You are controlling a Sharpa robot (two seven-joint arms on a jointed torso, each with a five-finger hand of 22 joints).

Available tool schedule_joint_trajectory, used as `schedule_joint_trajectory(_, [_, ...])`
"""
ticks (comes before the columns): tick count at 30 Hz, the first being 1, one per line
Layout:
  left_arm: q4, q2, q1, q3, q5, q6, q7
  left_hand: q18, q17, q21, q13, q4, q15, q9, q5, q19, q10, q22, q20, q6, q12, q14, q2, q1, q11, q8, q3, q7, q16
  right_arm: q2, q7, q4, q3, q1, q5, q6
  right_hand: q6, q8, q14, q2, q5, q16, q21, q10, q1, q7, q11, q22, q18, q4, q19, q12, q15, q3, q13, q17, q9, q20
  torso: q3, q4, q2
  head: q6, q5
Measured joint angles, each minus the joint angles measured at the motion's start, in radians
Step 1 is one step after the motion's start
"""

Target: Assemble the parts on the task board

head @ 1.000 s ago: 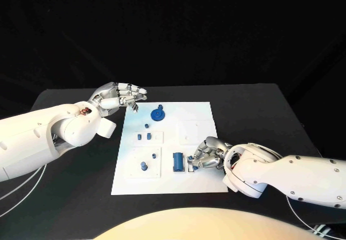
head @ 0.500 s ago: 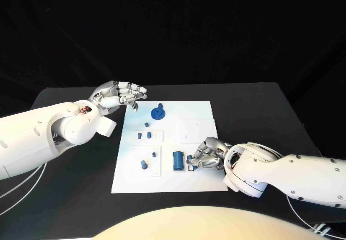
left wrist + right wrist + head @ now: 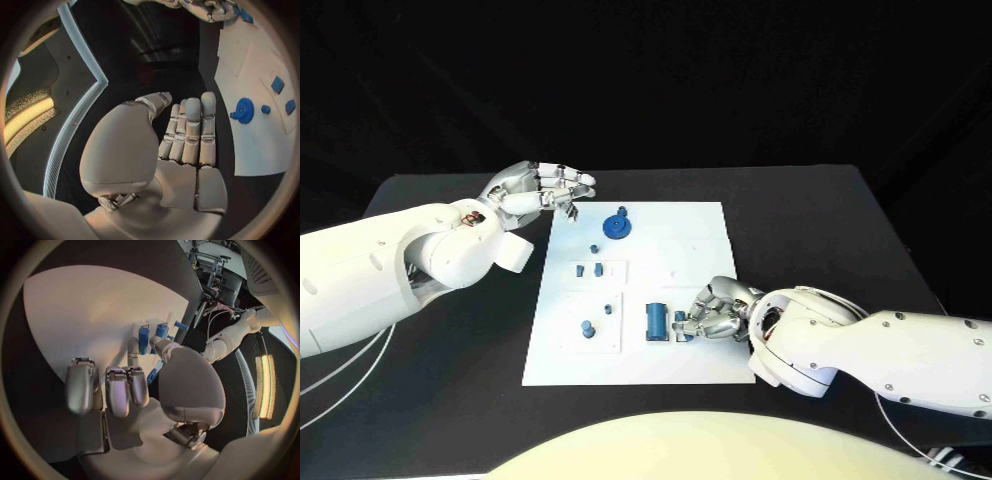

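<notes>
The white task board lies in the middle of the black table. On it are a blue gear, two short blue pieces, three blue pegs and a long blue block. My right hand hovers over the board just right of that block, fingers curled down. It pinches a small blue part between thumb and a finger, seen also in the right wrist view. My left hand hovers at the board's far left corner, holding nothing, its fingers partly curled and close together.
The black table runs beyond the board on both sides. My left forearm lies over the table's left part, and my right forearm over its near right part. The gear sits close to my left hand.
My right hand has crept slightly toward the long blue block with the small part. The left hand has hardly moved.
</notes>
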Motion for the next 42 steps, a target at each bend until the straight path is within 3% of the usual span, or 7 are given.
schedule_joint_trajectory(4, [-0.001, 0.0, 0.0, 0.0, 0.0, 0.001, -0.001, 0.0, 0.0, 0.0, 0.0, 0.0, 0.0, 0.0, 0.0, 0.0, 0.0, -0.001, 0.0, 0.0, 0.0, 0.0, 0.0, 0.0, 0.0, 0.0, 0.0, 0.0, 0.0, -0.002, 0.001, 0.002, 0.0, 0.0, -0.003, 0.001, 0.001, 0.0, 0.0, 0.003, 0.0, 0.0, 0.0, 0.0, -0.014, 0.001, 0.0, 0.0, 0.0, 0.016, 0.0, 0.0, 0.0, -0.028, 0.0, 0.0, -0.001, 0.0, 0.0001, 0.0, 0.0, 0.0, 0.0])
schedule_joint_trajectory(9, [-0.002, 0.0, 0.0, 0.0, 0.0, 0.002, -0.002, 0.0, 0.0, 0.0, 0.0, 0.0, 0.0, 0.0, 0.0, 0.0, 0.0, -0.001, 0.0, 0.0, 0.0, 0.0, 0.0, 0.0, 0.0, 0.0, 0.0, 0.0, 0.0, -0.005, 0.002, 0.006, 0.0, -0.001, -0.005, 0.001, 0.001, -0.002, 0.003, 0.024, 0.0, 0.0, 0.0, 0.0, -0.047, 0.001, 0.0, 0.0, 0.0, 0.047, 0.0, 0.0, -0.003, -0.08, 0.0, 0.0, -0.002, 0.0, 0.0002, 0.0002, 0.0, 0.0, 0.001])
schedule_joint_trajectory(23, [-0.003, -0.002, 0.0, 0.0, 0.0, 0.002, -0.004, 0.0, 0.0, 0.0, 0.0, 0.0, 0.0, 0.0, 0.0, 0.0, 0.0, -0.001, 0.0, 0.0, 0.0, 0.0, 0.0, 0.0, 0.0, 0.0, 0.0, 0.0, 0.0, -0.015, 0.018, 0.017, 0.0, -0.001, 0.001, 0.012, 0.006, -0.004, 0.004, 0.034, 0.0, 0.0, 0.0, 0.004, -0.078, -0.003, -0.004, 0.0, 0.0, 0.046, 0.0, 0.005, -0.004, -0.119, 0.0, 0.0, -0.003, 0.0, 0.0004, 0.0003, 0.0, 0.0, 0.003])
schedule_joint_trajectory(28, [-0.003, -0.003, 0.0, 0.0, 0.0, 0.002, -0.006, 0.0, 0.0, 0.0, 0.0, 0.0, 0.0, 0.0, 0.0, 0.0, 0.0, -0.001, 0.0, 0.0, 0.0, 0.0, 0.0, 0.0, 0.0, 0.0, 0.0, 0.0, 0.0, -0.022, 0.028, 0.022, 0.0, -0.001, 0.009, 0.025, 0.006, -0.004, 0.004, 0.045, 0.0, 0.0, 0.0, 0.004, -0.068, -0.003, -0.004, 0.0, 0.0, 0.044, -0.003, 0.009, -0.004, -0.12, 0.0, 0.0, -0.005, -0.003, 0.0003, 0.0, 0.0, 0.0, 0.003])
schedule_joint_trajectory(35, [-0.003, -0.004, 0.0, 0.0, 0.0, 0.002, -0.007, 0.0, 0.0, 0.0, 0.0, 0.0, 0.0, 0.0, 0.0, 0.0, 0.0, -0.001, 0.0, 0.0, 0.0, 0.0, 0.0, 0.0, 0.0, 0.0, 0.0, 0.0, 0.0, -0.036, 0.04, 0.023, 0.0, -0.001, 0.014, 0.048, 0.007, -0.008, 0.0, 0.054, 0.004, 0.0, 0.0, 0.004, 0.033, -0.004, -0.004, 0.0, 0.0, 0.01, 0.0, 0.009, -0.007, -0.126, 0.001, 0.0, -0.007, -0.007, 0.0003, 0.0001, 0.0, 0.0, 0.005])
schedule_joint_trajectory(42, [-0.003, -0.005, 0.0, -0.001, 0.0, 0.002, -0.009, 0.0, 0.0, 0.0, 0.0, 0.0, 0.0, 0.0, 0.0, 0.0, 0.0, -0.001, 0.0, 0.0, 0.0, 0.0, 0.0, 0.0, 0.0, 0.0, 0.0, 0.0, 0.0, -0.047, 0.05, 0.039, 0.0, -0.001, 0.023, 0.067, 0.007, -0.008, 0.0, 0.054, 0.004, 0.0, 0.0, 0.004, 0.039, -0.004, -0.004, 0.0, 0.0, 0.007, 0.0, 0.009, -0.007, -0.126, 0.001, 0.0, -0.007, -0.007, 0.0004, -0.0001, 0.0, 0.0, 0.006])
